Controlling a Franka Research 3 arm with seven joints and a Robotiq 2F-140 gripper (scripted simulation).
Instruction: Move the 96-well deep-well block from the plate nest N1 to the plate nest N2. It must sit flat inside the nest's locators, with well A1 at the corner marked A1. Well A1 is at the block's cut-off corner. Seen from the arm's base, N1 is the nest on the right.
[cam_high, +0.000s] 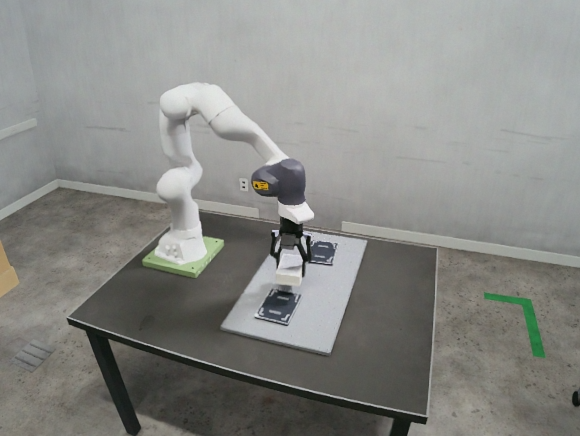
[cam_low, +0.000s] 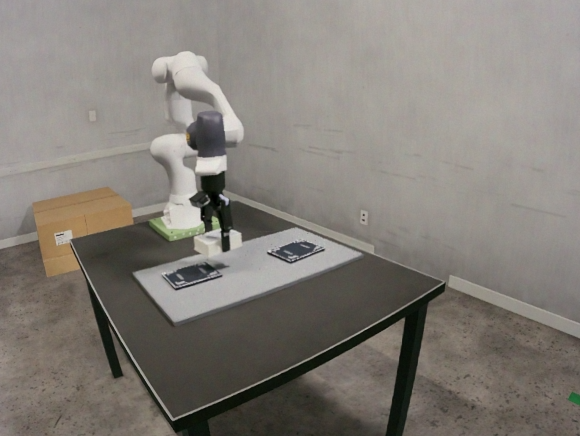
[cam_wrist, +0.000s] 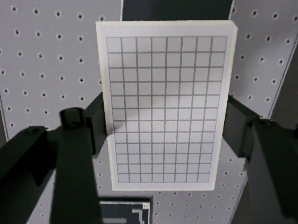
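My gripper (cam_high: 290, 267) (cam_low: 218, 241) (cam_wrist: 161, 103) is shut on the white 96-well deep-well block (cam_high: 289, 274) (cam_low: 211, 245) (cam_wrist: 165, 100). It holds the block level in the air above the grey perforated mat (cam_high: 332, 300) (cam_low: 250, 287) (cam_wrist: 40, 75), between the two dark plate nests. Nest N1 (cam_high: 278, 306) (cam_low: 191, 275) lies empty just beyond the block on the near side. Nest N2 (cam_high: 323, 252) (cam_low: 296, 250) lies empty at the mat's far end. In the wrist view the well grid faces up, and a dark nest plate (cam_wrist: 125, 212) with white marks shows at the bottom edge.
The arm's green base plate (cam_high: 182, 262) (cam_low: 172, 231) is fixed to the dark table (cam_high: 390, 350) (cam_low: 280, 340) beside the mat. A cardboard box (cam_low: 80, 227) stands on the floor behind the table. Green tape (cam_high: 530, 320) marks the floor.
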